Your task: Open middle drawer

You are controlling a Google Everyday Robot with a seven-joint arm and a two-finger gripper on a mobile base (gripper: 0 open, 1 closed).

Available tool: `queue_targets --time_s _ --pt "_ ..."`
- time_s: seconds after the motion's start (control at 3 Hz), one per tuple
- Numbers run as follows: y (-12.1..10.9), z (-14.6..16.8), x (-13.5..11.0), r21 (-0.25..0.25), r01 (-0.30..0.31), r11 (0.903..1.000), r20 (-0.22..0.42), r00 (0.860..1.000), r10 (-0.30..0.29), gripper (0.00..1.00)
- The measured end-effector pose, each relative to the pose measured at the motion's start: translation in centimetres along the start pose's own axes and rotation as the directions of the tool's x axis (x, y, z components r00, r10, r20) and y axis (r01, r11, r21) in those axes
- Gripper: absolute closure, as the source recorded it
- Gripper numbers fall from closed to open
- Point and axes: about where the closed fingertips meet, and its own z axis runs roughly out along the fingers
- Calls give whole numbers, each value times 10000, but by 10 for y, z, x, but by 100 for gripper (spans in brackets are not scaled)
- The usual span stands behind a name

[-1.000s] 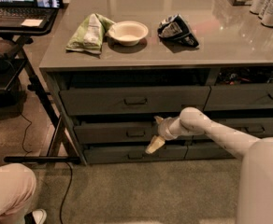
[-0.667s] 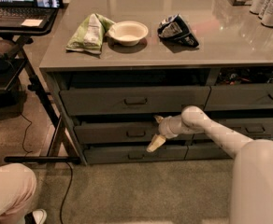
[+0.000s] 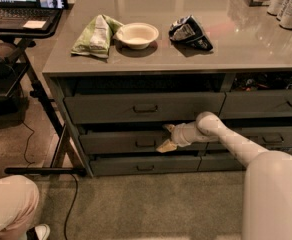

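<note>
The middle drawer is the wide grey front in the left stack, between a taller drawer above and a slimmer one below. Its small dark pull handle sits at centre. My gripper is at this drawer's front, just right of the handle. Its pale fingers are spread, one near the front's top edge and one lower on the front. They hold nothing that I can see. A dark gap shows above the drawer front.
On the countertop lie a green bag, a white bowl and a dark chip bag, with cans at the far right. A laptop stand is at left. A person's knee is at bottom left.
My gripper's fingers have closed about halfway. The gripper stays at the middle drawer's front beside the handle; my arm and body have shifted only slightly.
</note>
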Motion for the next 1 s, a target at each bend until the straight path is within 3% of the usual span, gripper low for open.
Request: queue_targets --time_s 0.33,0.67,1.0 --pt "-4 -4 0 70 -75 9999 -12 10000 75 66" --pt "-10 -5 -3 71 -75 9999 -12 10000 75 74" --pt "-12 -9 -8 77 -76 9999 -12 10000 76 73"
